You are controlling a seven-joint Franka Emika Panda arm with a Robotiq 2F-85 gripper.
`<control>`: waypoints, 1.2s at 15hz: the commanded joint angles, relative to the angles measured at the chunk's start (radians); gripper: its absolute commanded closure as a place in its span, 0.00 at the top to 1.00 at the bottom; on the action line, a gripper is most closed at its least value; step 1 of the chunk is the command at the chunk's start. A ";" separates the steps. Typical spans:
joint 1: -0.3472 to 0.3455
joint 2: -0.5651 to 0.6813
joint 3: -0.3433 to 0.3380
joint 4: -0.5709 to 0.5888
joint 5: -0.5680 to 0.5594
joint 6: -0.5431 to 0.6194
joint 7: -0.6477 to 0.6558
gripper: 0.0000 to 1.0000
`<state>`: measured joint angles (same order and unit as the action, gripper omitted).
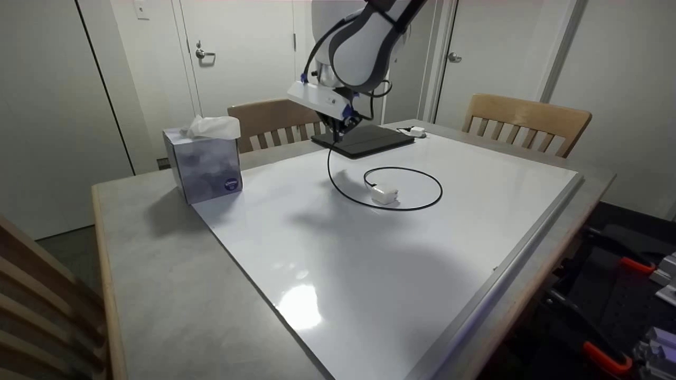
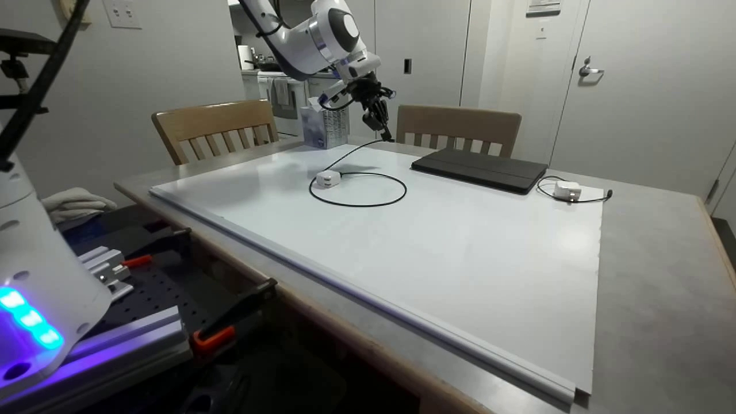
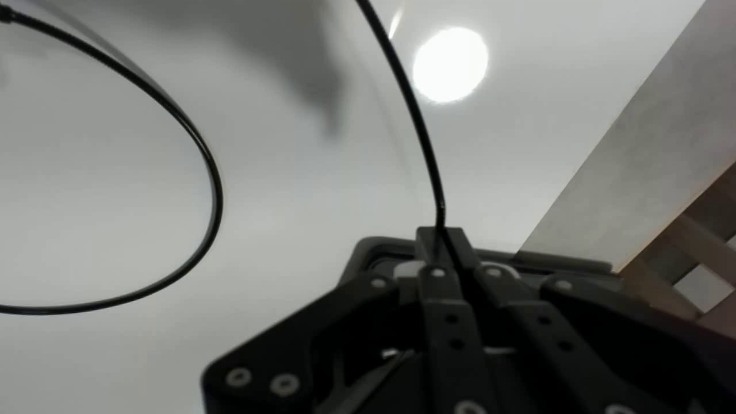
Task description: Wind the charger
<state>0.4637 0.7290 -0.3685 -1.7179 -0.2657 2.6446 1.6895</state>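
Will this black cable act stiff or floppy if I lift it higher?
The cable looks springy rather than limp: it bows smoothly from the fingers and forms a wide, round loop, so a tight coil might spring open. The white adapter on its end would probably slide once the slack runs out, since it rests unheld on the shiny board.

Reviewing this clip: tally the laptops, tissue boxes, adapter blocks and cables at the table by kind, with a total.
Laptops: 1 (dark laptop)
Tissue boxes: 1 (purple tissue box)
Adapter blocks: 2 (charger adapter; second adapter, beside the laptop)
Cables: 2 (charger cable; second cable, beside the laptop)
Total: 6
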 commanded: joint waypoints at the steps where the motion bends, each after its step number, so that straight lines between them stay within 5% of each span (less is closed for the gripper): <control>1: 0.002 0.004 -0.038 -0.015 -0.012 -0.023 0.188 0.01; 14: -0.002 -0.139 -0.076 -0.281 -0.044 0.015 0.782 0.01; 15: -0.036 -0.076 -0.043 -0.187 -0.052 -0.025 0.744 0.01; 18: -0.043 -0.083 -0.034 -0.195 -0.071 -0.026 0.756 0.05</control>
<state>0.4531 0.6539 -0.4353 -1.9168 -0.2994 2.6266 2.4226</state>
